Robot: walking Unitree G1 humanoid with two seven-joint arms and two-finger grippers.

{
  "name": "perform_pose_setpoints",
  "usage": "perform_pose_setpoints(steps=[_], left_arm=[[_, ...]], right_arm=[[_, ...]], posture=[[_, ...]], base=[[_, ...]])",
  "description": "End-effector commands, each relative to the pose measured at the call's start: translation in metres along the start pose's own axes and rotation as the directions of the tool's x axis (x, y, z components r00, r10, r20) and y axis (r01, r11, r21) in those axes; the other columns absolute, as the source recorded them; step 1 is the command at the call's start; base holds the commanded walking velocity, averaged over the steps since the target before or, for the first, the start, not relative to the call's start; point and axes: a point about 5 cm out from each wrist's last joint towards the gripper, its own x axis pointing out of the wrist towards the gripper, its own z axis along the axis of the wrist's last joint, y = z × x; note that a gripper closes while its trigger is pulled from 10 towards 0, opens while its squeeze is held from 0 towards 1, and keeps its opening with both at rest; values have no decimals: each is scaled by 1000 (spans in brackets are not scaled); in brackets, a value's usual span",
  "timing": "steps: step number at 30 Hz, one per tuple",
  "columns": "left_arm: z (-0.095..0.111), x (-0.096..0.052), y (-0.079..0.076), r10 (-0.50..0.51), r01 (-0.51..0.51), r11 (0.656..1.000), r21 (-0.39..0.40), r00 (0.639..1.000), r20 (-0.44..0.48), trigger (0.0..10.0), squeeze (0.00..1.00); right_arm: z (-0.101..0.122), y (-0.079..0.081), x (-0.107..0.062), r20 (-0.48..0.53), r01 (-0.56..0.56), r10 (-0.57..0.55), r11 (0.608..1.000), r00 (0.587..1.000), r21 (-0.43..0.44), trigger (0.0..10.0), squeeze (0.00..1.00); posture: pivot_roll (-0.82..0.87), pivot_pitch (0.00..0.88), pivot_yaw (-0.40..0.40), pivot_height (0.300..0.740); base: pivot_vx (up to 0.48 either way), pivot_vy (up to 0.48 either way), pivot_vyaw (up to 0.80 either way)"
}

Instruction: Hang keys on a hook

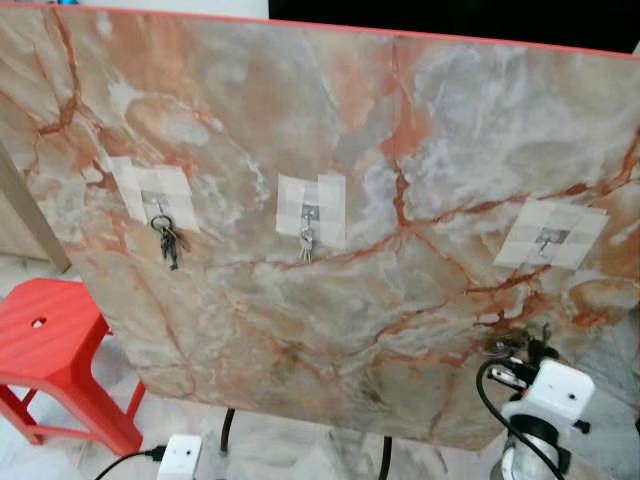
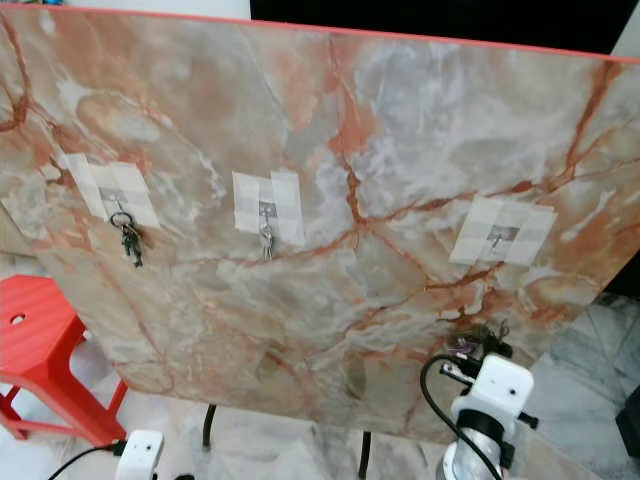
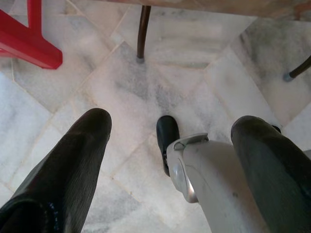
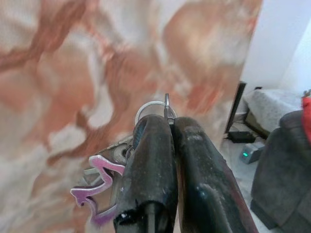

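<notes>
A tilted marble board [image 1: 330, 300] carries three small hooks on white tape patches. The left hook [image 1: 157, 205] holds a dark key bunch [image 1: 167, 240], the middle hook [image 1: 310, 212] a small silver key [image 1: 306, 243], and the right hook [image 1: 546, 238] is bare. My right gripper [image 1: 515, 345] is low at the board's lower right, below the bare hook. In the right wrist view that gripper [image 4: 170, 124] is shut on a key ring [image 4: 153, 108] with a purple charm [image 4: 97, 189] hanging beside it. My left gripper [image 3: 172, 121] hangs open over the floor.
A red plastic stool [image 1: 50, 330] stands at the lower left beside the board. Thin dark legs [image 1: 228, 430] hold the board over a pale marble floor [image 3: 146, 77]. My own foot [image 3: 167, 136] shows between the left fingers. Furniture stands off to the right [image 4: 282, 160].
</notes>
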Motion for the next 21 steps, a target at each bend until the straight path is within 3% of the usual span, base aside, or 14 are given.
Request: perform_pose_setpoints(steps=[1, 4, 11, 21], left_arm=[[-4, -1, -1, -11, 11, 1000, 18, 1000, -12, 10000, 0], [-4, -1, -1, -11, 11, 1000, 19, 1000, -15, 10000, 0], [-5, 0, -5, -11, 12, 1000, 24, 1000, -27, 10000, 0], [-1, 0, 0, -5, 5, 1000, 21, 1000, -22, 10000, 0]], right_arm=[[16, -7, 0, 50, 34, -33, 999, 998, -19, 10000, 0], [24, -9, -1, 71, 49, -47, 998, 996, -26, 10000, 0], [63, 5, -4, 184, -19, 29, 998, 983, -52, 10000, 0], [86, 1, -7, 224, 7, 8, 998, 975, -65, 10000, 0]], posture=[[42, 0, -66, 740], [42, 0, -65, 740], [41, 0, -67, 740], [37, 0, -67, 740]], base=[[0, 0, 0], [0, 0, 0], [0, 0, 0], [0, 0, 0]])
